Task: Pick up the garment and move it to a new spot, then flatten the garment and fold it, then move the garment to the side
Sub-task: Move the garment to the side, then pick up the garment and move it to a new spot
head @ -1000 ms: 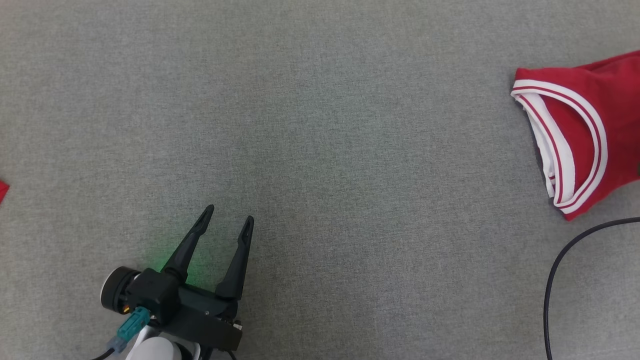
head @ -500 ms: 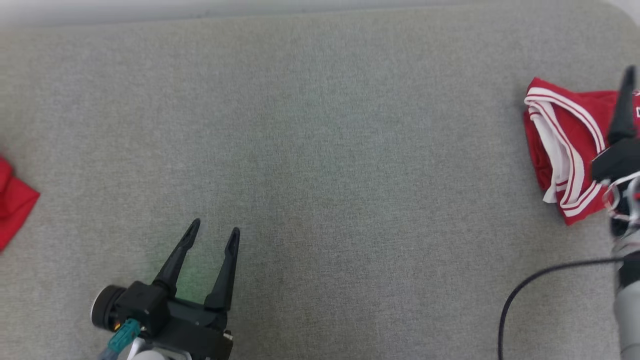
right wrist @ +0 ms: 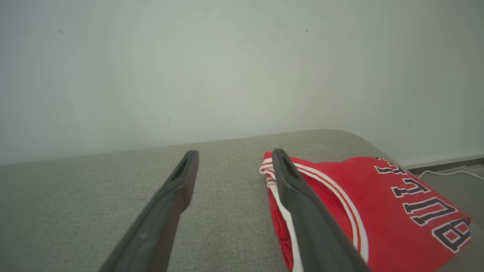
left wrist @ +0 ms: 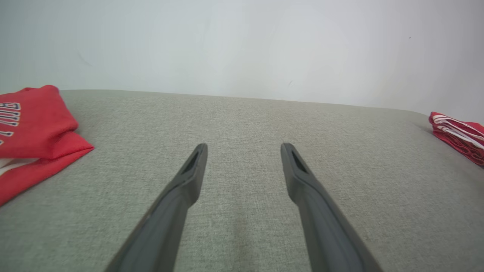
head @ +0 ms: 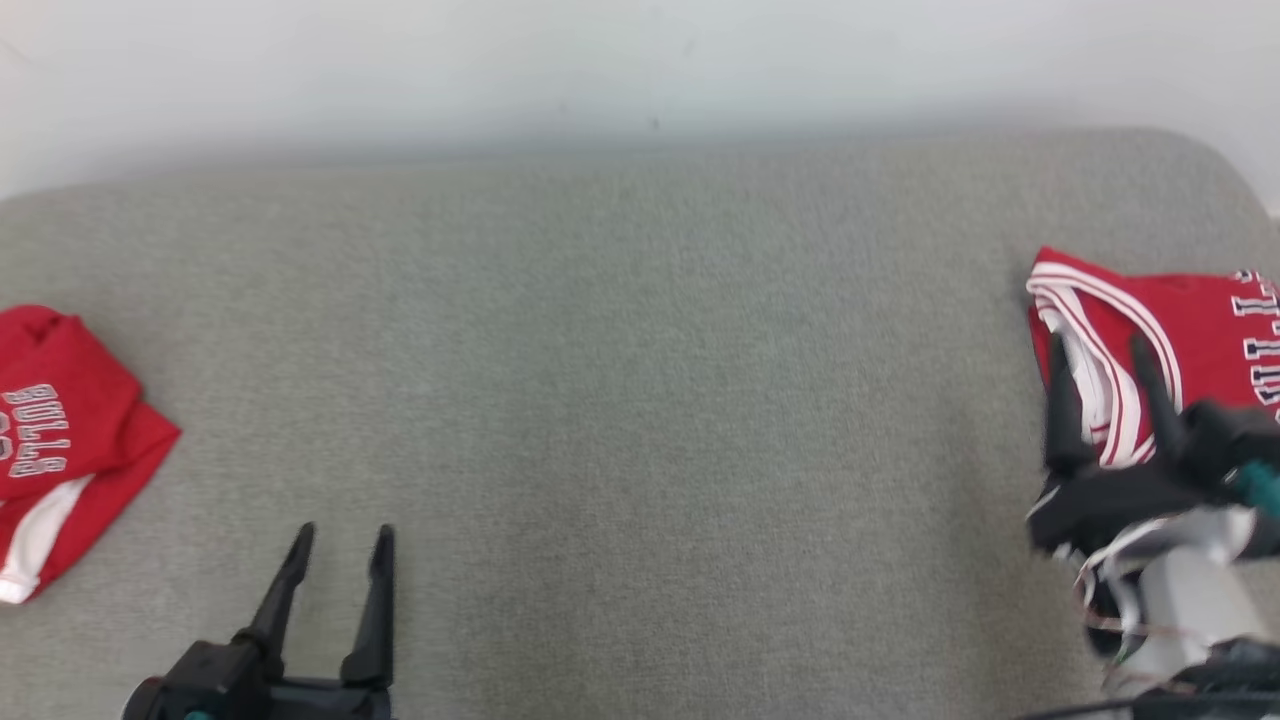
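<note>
Finishing the last step, by my reading: the folded jersey (head: 1200,320) lies at the tabletop's (head: 640,400) right edge, towards the far corner. The right pincer (head: 1097,350) hangs over its striped trim, spread wide and empty. The left pincer (head: 344,535) is likewise released, by the near edge. A second jersey (head: 70,430), loosely bunched, sits at the left edge, and fetching it would suit the left arm. Grey woven cloth covers the tabletop, and a plain pale wall (head: 640,60) stands behind.
</note>
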Available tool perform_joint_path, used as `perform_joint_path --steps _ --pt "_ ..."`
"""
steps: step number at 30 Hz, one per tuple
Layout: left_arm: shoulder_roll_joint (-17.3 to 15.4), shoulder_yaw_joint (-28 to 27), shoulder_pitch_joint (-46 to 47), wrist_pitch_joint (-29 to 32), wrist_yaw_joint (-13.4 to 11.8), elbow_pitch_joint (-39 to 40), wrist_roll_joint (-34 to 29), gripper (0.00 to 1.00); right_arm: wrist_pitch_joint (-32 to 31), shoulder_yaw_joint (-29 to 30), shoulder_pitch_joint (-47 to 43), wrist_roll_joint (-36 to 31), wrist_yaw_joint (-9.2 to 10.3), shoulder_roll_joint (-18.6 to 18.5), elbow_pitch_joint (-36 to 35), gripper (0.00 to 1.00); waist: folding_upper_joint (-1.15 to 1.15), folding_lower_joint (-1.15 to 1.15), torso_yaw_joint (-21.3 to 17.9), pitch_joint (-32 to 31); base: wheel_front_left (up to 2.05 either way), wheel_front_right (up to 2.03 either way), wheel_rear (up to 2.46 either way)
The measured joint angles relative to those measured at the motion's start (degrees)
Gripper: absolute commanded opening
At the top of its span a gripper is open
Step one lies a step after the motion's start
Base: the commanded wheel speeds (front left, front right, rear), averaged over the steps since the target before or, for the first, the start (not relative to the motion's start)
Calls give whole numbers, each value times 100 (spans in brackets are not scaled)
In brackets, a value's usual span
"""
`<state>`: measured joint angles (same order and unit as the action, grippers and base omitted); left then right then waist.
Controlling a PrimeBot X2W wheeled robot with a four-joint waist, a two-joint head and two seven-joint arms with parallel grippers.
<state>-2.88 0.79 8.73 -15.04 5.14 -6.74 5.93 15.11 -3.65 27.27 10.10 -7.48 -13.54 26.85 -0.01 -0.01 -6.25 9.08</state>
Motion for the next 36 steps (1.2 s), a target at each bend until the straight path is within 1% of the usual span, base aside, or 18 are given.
perform_joint_path --steps 3,10,13,17,25,31,36 --pt "-7 -147 -81 0 -30 9 62 100 0 -75 -286 59 0 140 -43 100 0 0 62 -173 0 0 0" --pt "-7 -363 -332 0 -180 -92 75 100 0 -220 -883 53 0 320 -104 100 0 0 216 -536 0 0 0" --pt "-3 -411 -457 0 -223 -174 71 100 0 -281 -1123 54 0 431 -202 100 0 0 276 -679 0 0 0" --pt "-3 -435 -524 0 -302 -246 43 100 0 -337 -1341 10 0 489 -289 100 0 0 369 -821 0 0 0" --pt "-3 -475 -673 0 -432 -421 -171 100 0 -391 -1636 -55 0 631 -573 100 0 1 473 -1100 0 0 0" --pt "-2 -457 -756 0 -612 -577 -299 100 0 -465 -1765 -56 0 672 -635 100 1 1 458 -1199 0 0 0" --pt "-2 -467 -773 0 -650 -688 -426 100 0 -501 -1884 -47 0 702 -628 100 0 1 450 -1236 0 0 0"
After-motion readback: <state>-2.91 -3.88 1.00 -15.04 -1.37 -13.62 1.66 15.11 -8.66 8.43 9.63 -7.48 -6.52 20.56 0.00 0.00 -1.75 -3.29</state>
